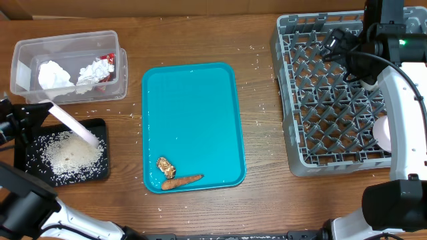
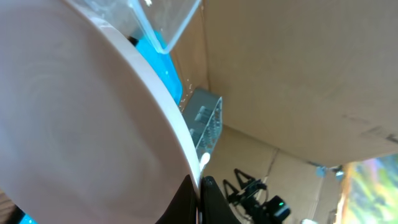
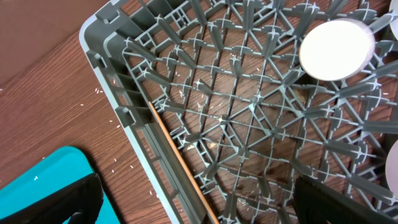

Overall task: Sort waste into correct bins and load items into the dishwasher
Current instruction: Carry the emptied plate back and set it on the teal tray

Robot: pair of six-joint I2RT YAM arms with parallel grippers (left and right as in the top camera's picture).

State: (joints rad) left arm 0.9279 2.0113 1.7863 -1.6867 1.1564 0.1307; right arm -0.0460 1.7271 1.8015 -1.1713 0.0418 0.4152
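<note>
My left gripper is shut on the rim of the pale pink plate, holding it tilted over the black tray. A heap of rice grains lies in that tray. In the left wrist view the plate fills the left side, pinched between my left gripper. The clear tub holds crumpled tissue and the red wrapper. A brown lump and a carrot piece lie on the teal tray. My right gripper hangs open and empty over the grey dish rack.
A thin wooden stick lies along the rack's wall. A white cup stands upside down among the pegs. Stray rice grains dot the wooden table between the teal tray and the rack. The right arm crosses the rack's right side.
</note>
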